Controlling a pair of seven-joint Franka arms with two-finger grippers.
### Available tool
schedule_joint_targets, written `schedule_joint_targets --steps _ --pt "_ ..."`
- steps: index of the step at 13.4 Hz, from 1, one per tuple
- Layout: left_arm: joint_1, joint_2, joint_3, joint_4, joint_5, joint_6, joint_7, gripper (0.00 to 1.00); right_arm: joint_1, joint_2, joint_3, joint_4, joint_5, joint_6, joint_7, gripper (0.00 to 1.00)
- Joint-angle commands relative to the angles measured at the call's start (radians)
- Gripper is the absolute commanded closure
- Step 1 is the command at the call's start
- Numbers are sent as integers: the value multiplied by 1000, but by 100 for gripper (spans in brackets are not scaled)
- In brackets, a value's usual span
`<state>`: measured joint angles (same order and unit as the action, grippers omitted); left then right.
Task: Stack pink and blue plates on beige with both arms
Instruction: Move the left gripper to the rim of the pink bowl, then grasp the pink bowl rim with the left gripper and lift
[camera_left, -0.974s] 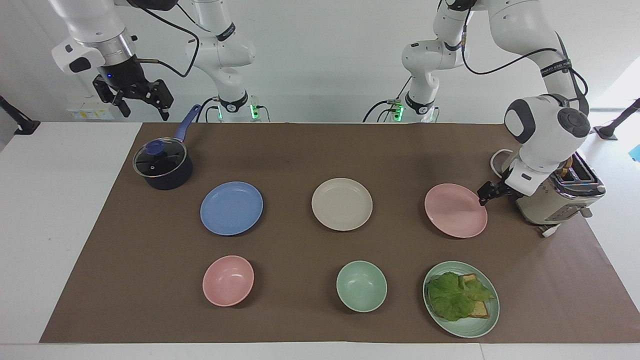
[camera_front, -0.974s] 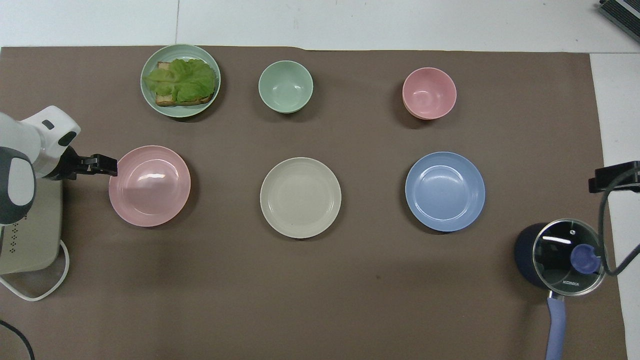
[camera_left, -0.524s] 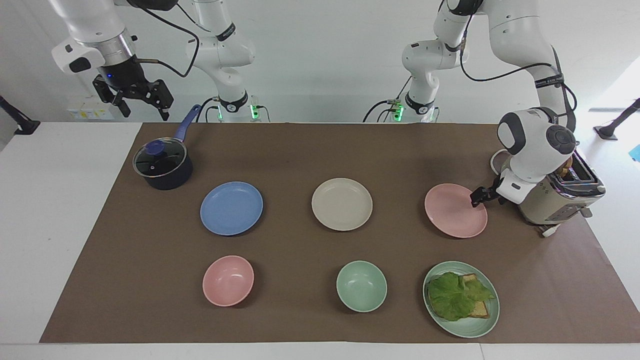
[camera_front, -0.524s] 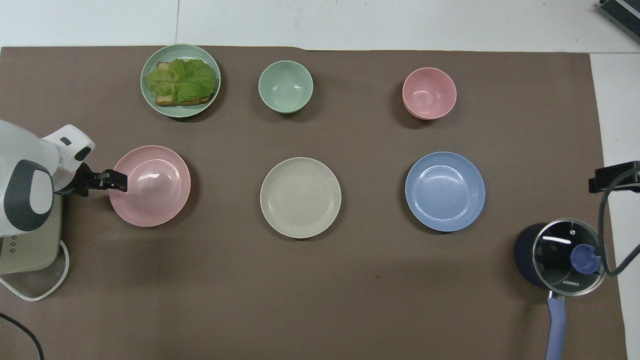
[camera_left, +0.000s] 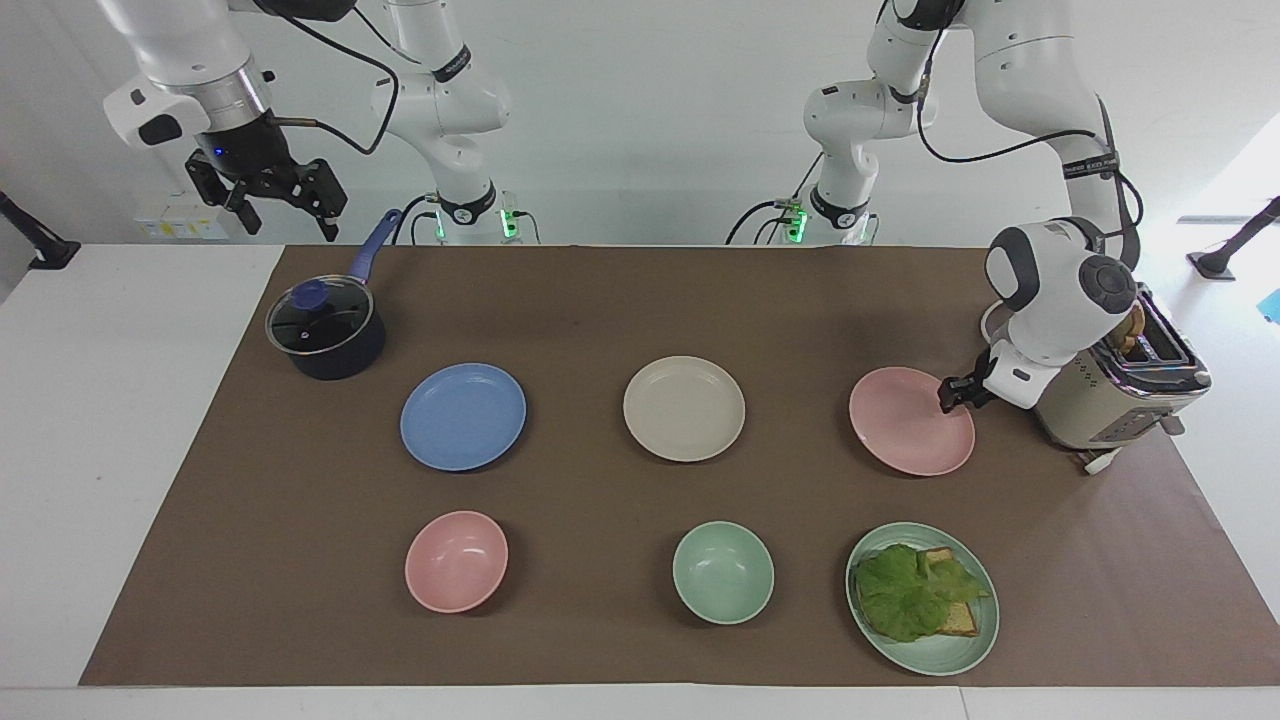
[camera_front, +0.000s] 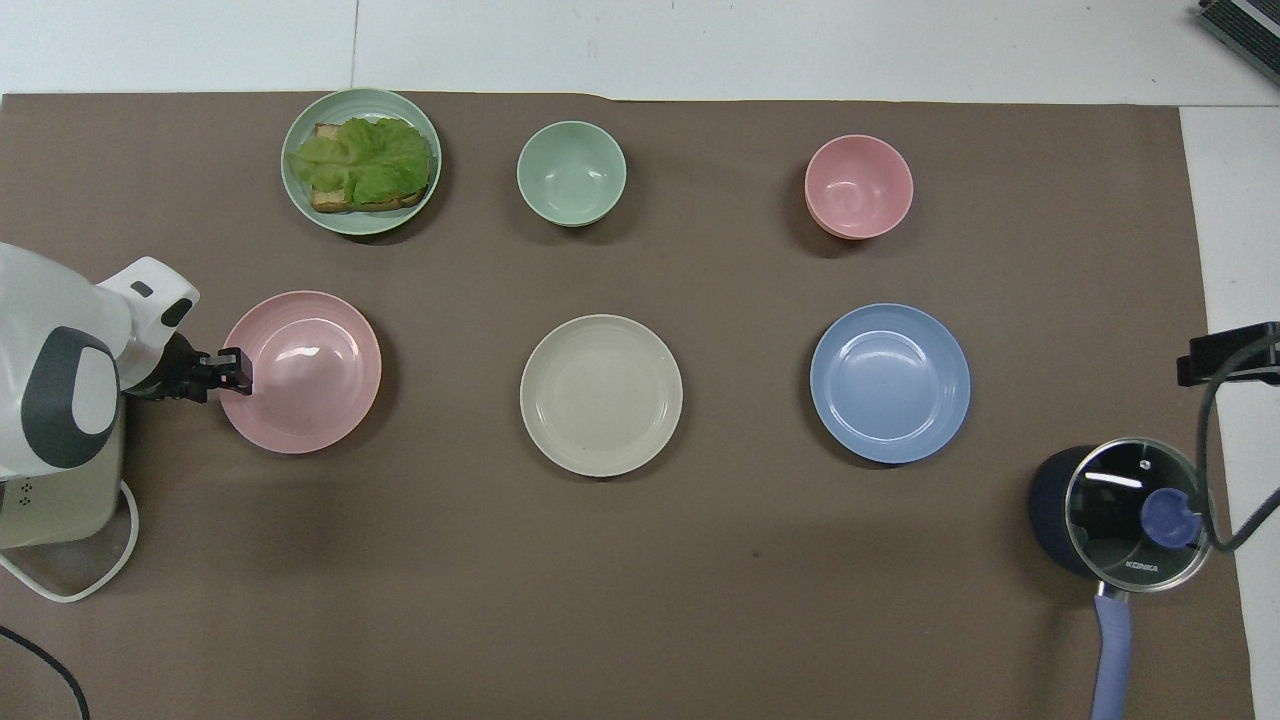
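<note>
The left gripper (camera_left: 947, 394) is closing on the pink plate (camera_left: 908, 420) rim at picture right — a thin hold, so it might slip. The right gripper (camera_left: 268, 195), wide, waits upper left.

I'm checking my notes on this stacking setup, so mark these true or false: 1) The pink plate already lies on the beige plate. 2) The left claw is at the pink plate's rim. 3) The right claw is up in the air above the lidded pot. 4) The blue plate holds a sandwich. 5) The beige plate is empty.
1) False: the round pale pink plate lies on the mat beside the round cream-beige plate, apart from it.
2) True: the left claw is at its rim, on the toaster's side.
3) True: the right claw is raised over the dark lidded pot.
4) False: the round medium blue plate is empty; the lettuce-topped toast lies on the pale green plate.
5) True.
</note>
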<state>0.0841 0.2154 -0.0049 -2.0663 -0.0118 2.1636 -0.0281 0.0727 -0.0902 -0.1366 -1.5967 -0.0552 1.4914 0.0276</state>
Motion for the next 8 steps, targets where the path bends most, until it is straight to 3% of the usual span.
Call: schedule_joint_targets --steps 1,2,5,8 --pt "-6 -36 2 -54 16 15 -24 93 -4 -5 0 -6 12 -2 3 0" --pt "-6 -36 2 -54 16 13 -23 100 -4 -5 0 -6 12 0 3 0" --pt "2 -30 0 -20 7 -42 -18 100 -4 -5 0 -8 12 0 3 0" --pt "5 -34 0 116 -66 -228 -12 100 -7 -11 0 -16 12 0 2 0"
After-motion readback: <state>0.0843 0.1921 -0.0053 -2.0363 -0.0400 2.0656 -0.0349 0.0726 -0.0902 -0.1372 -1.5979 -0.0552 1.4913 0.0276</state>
